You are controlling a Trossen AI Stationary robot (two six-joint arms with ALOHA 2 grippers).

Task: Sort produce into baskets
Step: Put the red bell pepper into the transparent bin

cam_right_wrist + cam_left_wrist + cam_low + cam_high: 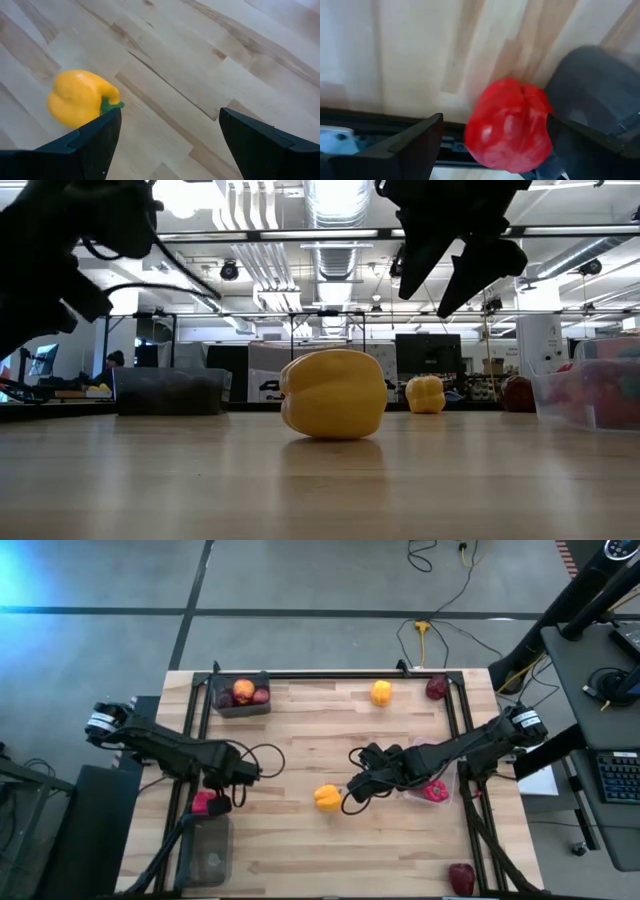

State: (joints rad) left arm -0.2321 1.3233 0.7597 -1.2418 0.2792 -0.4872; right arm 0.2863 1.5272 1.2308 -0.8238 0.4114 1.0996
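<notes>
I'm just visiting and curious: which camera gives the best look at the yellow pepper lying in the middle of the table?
The low view: the yellow pepper fills the centre, on the table. The high view shows it small, beside the right gripper. The right wrist view catches it with its green stem. The left wrist view misses it.

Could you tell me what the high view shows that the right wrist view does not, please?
Only the high view shows the bins: a dark one holding apples and an orange fruit, a clear one holding red produce, and a dark one at the left edge. It also shows the left gripper over a red pepper, a second yellow pepper and two loose apples. Only the right wrist view shows the pepper's green stem close up. Both show the near yellow pepper on the table beside the open right gripper.
</notes>
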